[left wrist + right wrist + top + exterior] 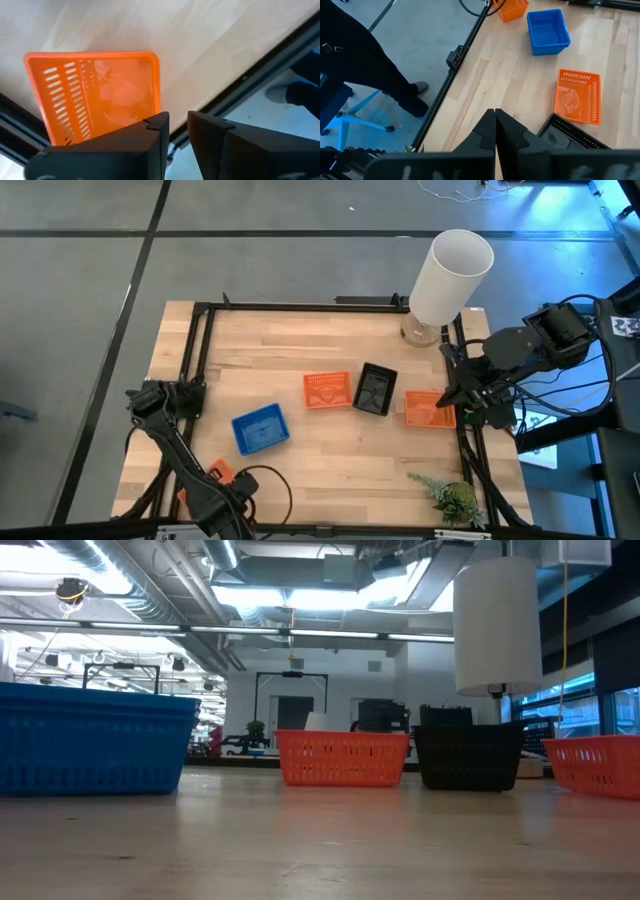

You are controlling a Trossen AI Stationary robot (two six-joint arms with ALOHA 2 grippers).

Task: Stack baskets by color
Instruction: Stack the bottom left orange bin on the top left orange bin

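Observation:
Several mesh-walled baskets rest flat on the wooden table point(330, 450). A blue basket point(260, 428) lies left of centre, an orange basket point(327, 390) and a black basket point(376, 390) in the middle, and another orange basket point(430, 410) at the right edge. A third orange basket point(95, 92) sits near the front left edge point(220, 472). My left gripper point(178, 125) points down over this basket's corner, fingers slightly apart with nothing between them. My right gripper point(495, 122) is shut and empty, raised over the right edge.
A tall white cylinder point(450, 275) stands at the far right corner. A small green plant point(452, 498) lies at the front right. Black frame rails point(195, 350) border the table. A person's dark-clad leg point(375, 70) and a chair base stand on the floor beside the table.

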